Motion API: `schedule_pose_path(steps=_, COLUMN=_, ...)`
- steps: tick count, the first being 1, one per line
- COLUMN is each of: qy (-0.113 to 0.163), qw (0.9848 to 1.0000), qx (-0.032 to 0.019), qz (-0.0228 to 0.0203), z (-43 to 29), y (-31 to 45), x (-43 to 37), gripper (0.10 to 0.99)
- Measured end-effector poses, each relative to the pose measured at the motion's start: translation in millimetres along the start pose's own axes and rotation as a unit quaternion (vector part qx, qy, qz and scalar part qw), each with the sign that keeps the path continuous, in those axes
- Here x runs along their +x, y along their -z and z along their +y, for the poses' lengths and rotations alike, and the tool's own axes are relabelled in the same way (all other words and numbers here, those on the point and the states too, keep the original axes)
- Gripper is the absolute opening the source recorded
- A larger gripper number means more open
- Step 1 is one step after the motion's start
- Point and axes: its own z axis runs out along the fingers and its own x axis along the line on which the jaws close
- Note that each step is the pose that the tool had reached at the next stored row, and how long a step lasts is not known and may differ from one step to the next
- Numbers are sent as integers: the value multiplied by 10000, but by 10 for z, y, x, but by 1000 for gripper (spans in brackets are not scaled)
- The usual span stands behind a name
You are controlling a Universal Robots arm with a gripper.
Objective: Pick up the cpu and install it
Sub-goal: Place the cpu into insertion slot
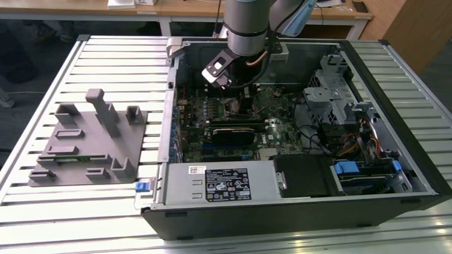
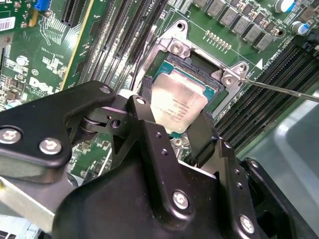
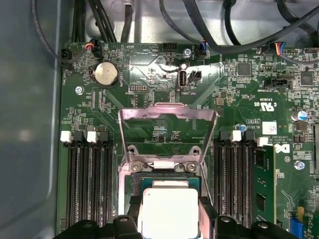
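Note:
The cpu (image 2: 180, 102) is a small square chip with a silvery top. My gripper (image 2: 175, 118) is shut on it, one black finger (image 2: 203, 133) against each of two opposite edges. It sits right over the open motherboard socket (image 2: 199, 64), level with the socket frame; I cannot tell whether it rests in it. In the first wrist view the cpu (image 3: 169, 206) lies between the fingers (image 3: 207, 211), under the raised metal load plate (image 3: 168, 112). In the exterior view the gripper (image 1: 238, 99) reaches down into the open computer case (image 1: 395, 174), over the green motherboard (image 1: 272, 121).
Memory slots (image 3: 89, 184) flank the socket on both sides. A thin lever rod (image 2: 284, 90) sticks out beside the socket. Cables (image 1: 353, 143), a drive cage (image 1: 332, 95) and a power supply (image 1: 219, 182) crowd the case. A grey fixture (image 1: 88, 143) lies on the slatted table at the exterior view's left.

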Motion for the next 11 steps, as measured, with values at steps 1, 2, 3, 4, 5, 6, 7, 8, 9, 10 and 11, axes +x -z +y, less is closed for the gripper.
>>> schedule_pose_path(steps=1, qy=0, qw=10000, qx=0, qz=0, z=0, y=-6, x=0, gripper=533)
schedule_pose_path(steps=2, qy=0, qw=10000, qx=0, qz=0, z=-1, y=-13, x=0, gripper=533)
schedule_pose_path(steps=3, qy=0, qw=10000, qx=0, qz=0, z=-1, y=-18, x=0, gripper=533)
schedule_pose_path(steps=4, qy=1, qw=10000, qx=0, qz=0, z=-3, y=-22, x=0, gripper=533)
schedule_pose_path(steps=5, qy=5, qw=10000, qx=0, qz=0, z=-5, y=-24, x=0, gripper=533)
schedule_pose_path(steps=6, qy=13, qw=10000, qx=0, qz=0, z=-6, y=-25, x=0, gripper=533)
schedule_pose_path(steps=7, qy=21, qw=10000, qx=0, qz=1, z=-7, y=-27, x=0, gripper=533)
schedule_pose_path(steps=8, qy=27, qw=10000, qx=0, qz=2, z=-8, y=-28, x=0, gripper=533)
schedule_pose_path(steps=9, qy=31, qw=10000, qx=-1, qz=2, z=-8, y=-31, x=0, gripper=533)
schedule_pose_path(steps=10, qy=33, qw=10000, qx=-1, qz=3, z=-9, y=-32, x=0, gripper=533)
schedule_pose_path(steps=11, qy=42, qw=10000, qx=-1, qz=3, z=-13, y=-33, x=0, gripper=533)
